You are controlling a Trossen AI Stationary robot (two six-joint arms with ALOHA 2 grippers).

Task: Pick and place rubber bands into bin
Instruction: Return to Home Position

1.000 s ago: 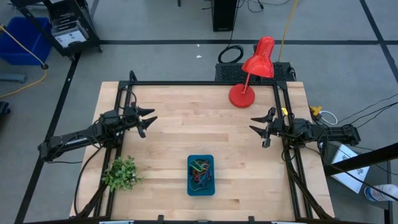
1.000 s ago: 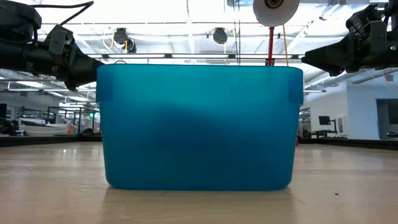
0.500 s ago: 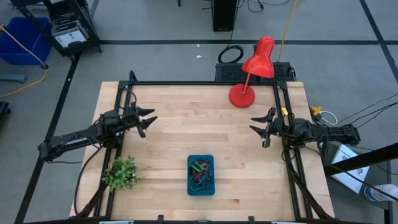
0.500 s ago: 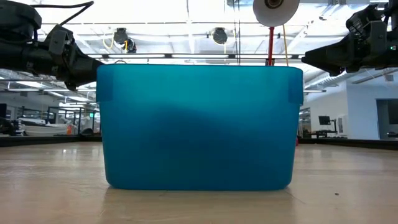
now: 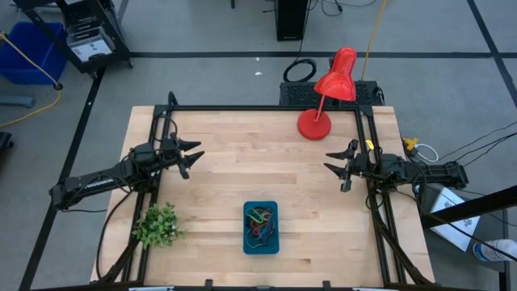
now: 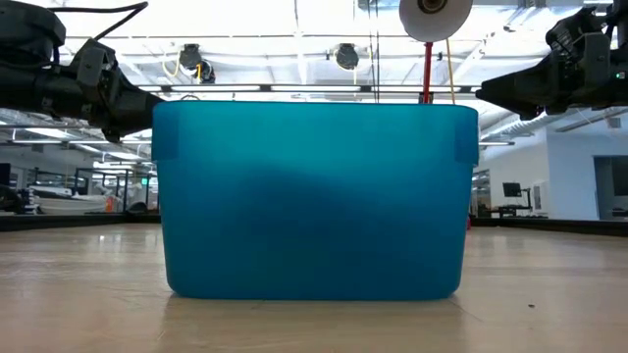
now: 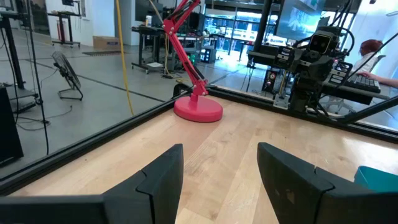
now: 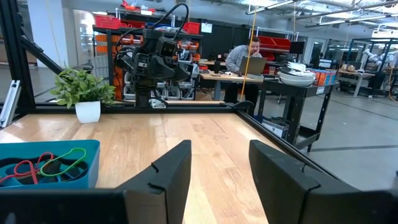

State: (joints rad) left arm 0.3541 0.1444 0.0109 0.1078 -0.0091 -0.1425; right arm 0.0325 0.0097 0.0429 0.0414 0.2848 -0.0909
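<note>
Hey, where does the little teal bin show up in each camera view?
High view: bin on the table, at the edge away from the lamp.
Low view: bin fills the centre.
Left wrist view: only a corner shows.
Right wrist view: bin before the plant.
Shared landmark: red lamp, except right wrist.

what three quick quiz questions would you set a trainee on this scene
1. True or false: the rubber bands lie inside the teal bin.
2. Which stands level with the bin, on the left arm's side? A) a mug B) a small potted plant C) a stack of books
3. Fill in: the fingers of the left gripper and the right gripper are ___ and hold nothing.
Key: 1 true; 2 B; 3 open.
</note>
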